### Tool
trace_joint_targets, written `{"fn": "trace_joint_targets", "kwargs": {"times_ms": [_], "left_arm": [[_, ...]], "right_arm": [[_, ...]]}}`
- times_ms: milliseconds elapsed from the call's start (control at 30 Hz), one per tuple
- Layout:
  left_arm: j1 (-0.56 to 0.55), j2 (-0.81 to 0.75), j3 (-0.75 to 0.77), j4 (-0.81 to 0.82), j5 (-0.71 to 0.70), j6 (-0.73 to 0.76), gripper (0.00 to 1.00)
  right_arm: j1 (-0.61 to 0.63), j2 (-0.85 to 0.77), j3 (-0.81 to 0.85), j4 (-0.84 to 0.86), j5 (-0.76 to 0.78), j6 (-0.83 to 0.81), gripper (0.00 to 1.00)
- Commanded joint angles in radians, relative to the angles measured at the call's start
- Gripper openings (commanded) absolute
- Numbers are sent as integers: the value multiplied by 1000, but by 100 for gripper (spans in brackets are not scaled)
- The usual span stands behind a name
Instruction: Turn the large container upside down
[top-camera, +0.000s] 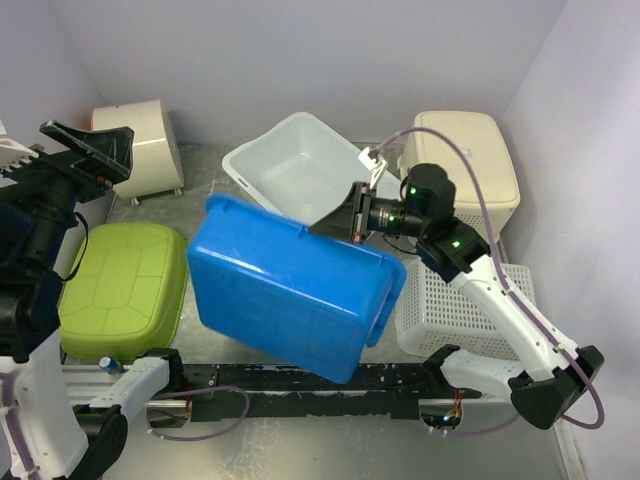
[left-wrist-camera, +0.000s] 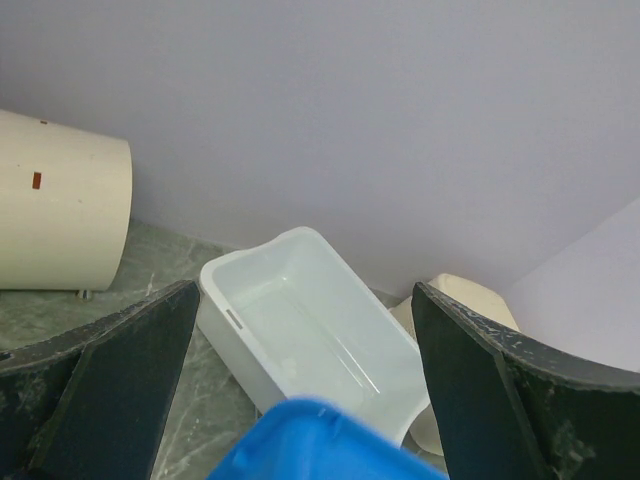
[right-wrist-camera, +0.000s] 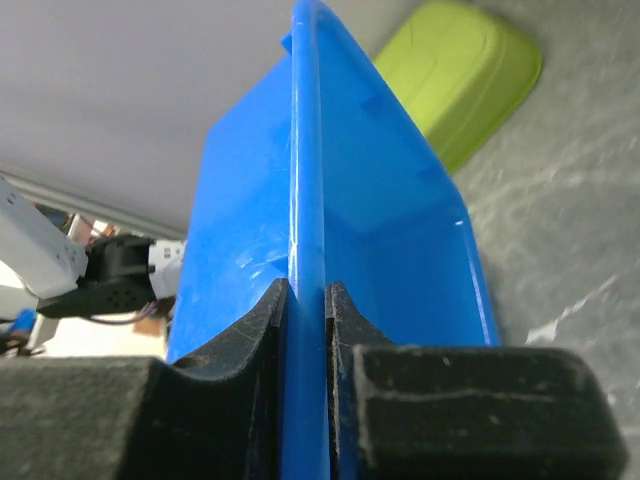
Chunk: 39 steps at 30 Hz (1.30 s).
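At the far rim of the large blue container: right gripper clamped. Away from it: left gripper spread.
Both fingers of the right gripper press together on the container's thin rim edge. The large blue container hangs steeply tilted at mid-table, its base and side turned up toward the top camera and its rim toward the right arm. The left gripper is raised to the container's left, jaws wide apart and touching nothing. Behind the container stands a white tub, open and upright. Left of the container a green tub sits upside down. Right of it stands a white perforated basket, and behind-right a cream bin.
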Motion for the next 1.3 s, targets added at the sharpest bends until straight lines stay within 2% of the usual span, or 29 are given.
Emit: {"fn": "trace_joint_targets", "kwargs": {"times_ms": [0, 133, 267, 467, 600, 800, 900, 1033, 1133, 1267], "left_arm": [[7, 11, -35, 19, -3, -16, 99], [6, 17, -75, 35, 31, -22, 99], [7, 17, -121, 62, 68, -31, 99], [7, 14, -221, 83, 114, -45, 99], [6, 10, -336, 110, 177, -66, 99], [7, 21, -395, 132, 198, -63, 99], [7, 31, -403, 137, 197, -55, 99], [7, 44, -436, 162, 219, -58, 99], [7, 55, -447, 172, 223, -56, 99], [7, 74, -441, 174, 217, -40, 99]], "right_arm": [[2, -13, -67, 34, -181, 120, 0], [-1, 18, -152, -51, -227, 68, 0], [-4, 61, -226, -50, -197, 39, 0], [-7, 168, -200, -81, -62, -41, 0], [-5, 253, -168, -58, -47, -74, 0], [-5, 348, -119, -71, 1, -148, 18], [-6, 373, -41, -143, 74, -218, 35], [-5, 417, 76, -256, 197, -314, 53], [-5, 469, 159, -336, 273, -374, 60], [-4, 535, 279, -392, 343, -431, 64]]}}
